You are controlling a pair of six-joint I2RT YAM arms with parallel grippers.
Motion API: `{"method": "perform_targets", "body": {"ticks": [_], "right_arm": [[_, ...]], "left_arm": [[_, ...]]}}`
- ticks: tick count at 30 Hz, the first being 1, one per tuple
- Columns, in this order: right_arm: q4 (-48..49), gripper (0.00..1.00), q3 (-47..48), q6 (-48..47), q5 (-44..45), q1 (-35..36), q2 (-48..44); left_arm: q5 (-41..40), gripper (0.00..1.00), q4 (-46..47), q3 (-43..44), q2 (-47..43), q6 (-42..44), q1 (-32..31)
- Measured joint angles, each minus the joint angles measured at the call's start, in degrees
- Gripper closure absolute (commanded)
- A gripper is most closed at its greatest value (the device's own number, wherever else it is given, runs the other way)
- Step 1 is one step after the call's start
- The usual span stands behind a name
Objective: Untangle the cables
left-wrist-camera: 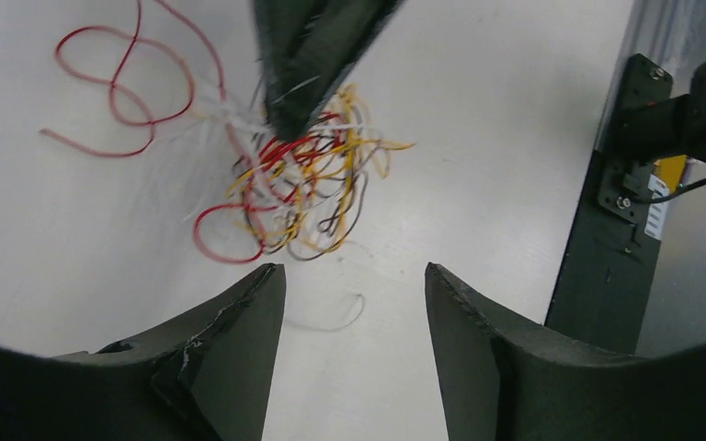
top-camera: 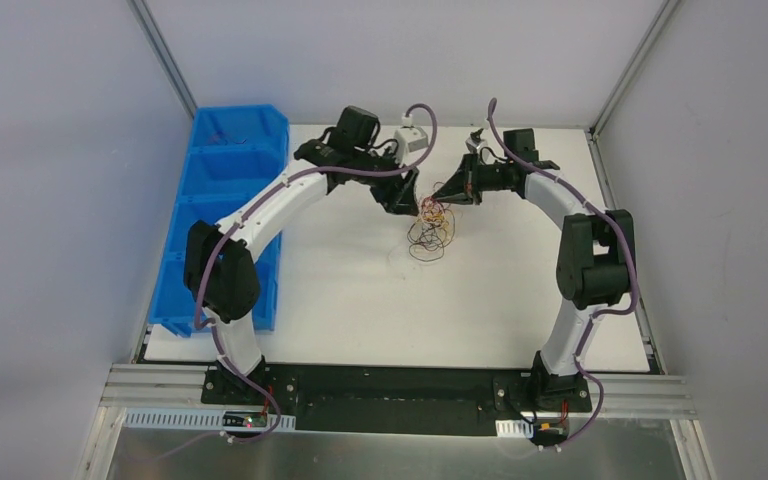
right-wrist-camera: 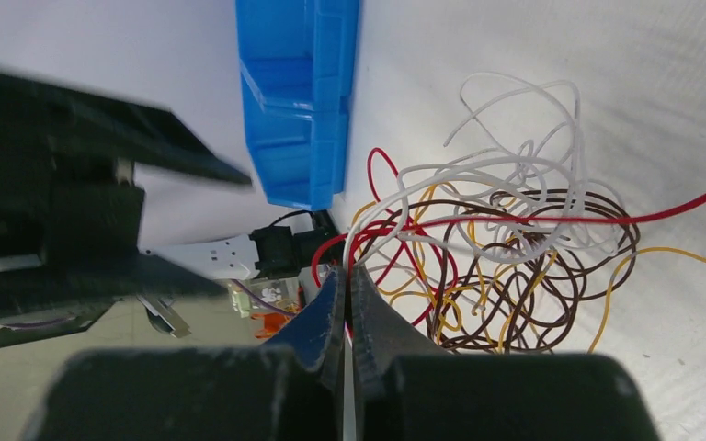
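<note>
Cables (left-wrist-camera: pixel 303 184) lay bunched just ahead of my left gripper (left-wrist-camera: pixel 354 276), jaws spread and empty. My right gripper (right-wrist-camera: pixel 345 276) pinched strands at the bunch's top. I judged left should grab one loose loop, then part slowly.

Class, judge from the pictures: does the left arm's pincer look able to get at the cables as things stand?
Probably yes: the left pincer stands open just short of the cables, only bare table between. The right pincer, shut on them, crowds the far side.
</note>
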Motion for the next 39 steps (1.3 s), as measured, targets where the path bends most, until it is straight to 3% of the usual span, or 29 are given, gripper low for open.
{"method": "perform_targets", "body": {"ticks": [9, 14, 16, 18, 19, 20, 25, 32, 39], "right_arm": [[2.4, 1.00, -0.9, 5.7, -1.2, 0.0, -1.0], [2.5, 1.00, -1.0, 7.2, -1.4, 0.0, -1.8], [2.5, 1.00, -1.1, 7.6, -1.6, 0.0, -2.2], [2.6, 1.00, -1.1, 8.0, -1.6, 0.0, -2.5], [2.7, 1.00, -1.1, 8.1, -1.6, 0.0, -2.6], [2.9, 1.00, -1.1, 8.1, -1.6, -0.2, -2.7], [2.8, 1.00, -1.1, 7.1, 0.5, -1.9, -2.7], [-3.1, 1.00, 0.9, -1.4, 13.0, -6.8, -0.9], [-8.0, 1.00, 4.1, -7.1, 17.7, -8.4, 3.0]], "left_arm": [[0.1, 0.40, 8.4, -1.4, 1.8, 2.7, -5.7], [-3.5, 0.45, 10.2, -1.4, 5.5, 4.5, -6.3], [-4.3, 0.60, 10.5, -1.5, 6.6, 4.8, -6.4], [-5.2, 0.82, 10.4, -1.6, 7.2, 5.2, -6.4], [-5.4, 0.98, 10.4, -1.6, 7.3, 5.3, -6.4], [-5.6, 1.00, 10.4, -1.6, 7.3, 5.7, -6.4], [-5.6, 1.00, 9.6, -2.0, 5.6, 5.7, -6.7], [-4.8, 1.00, 3.8, -2.4, -5.7, 5.9, -5.7], [-4.9, 1.00, 2.0, 8.2, -10.2, 2.8, 0.2]]}}
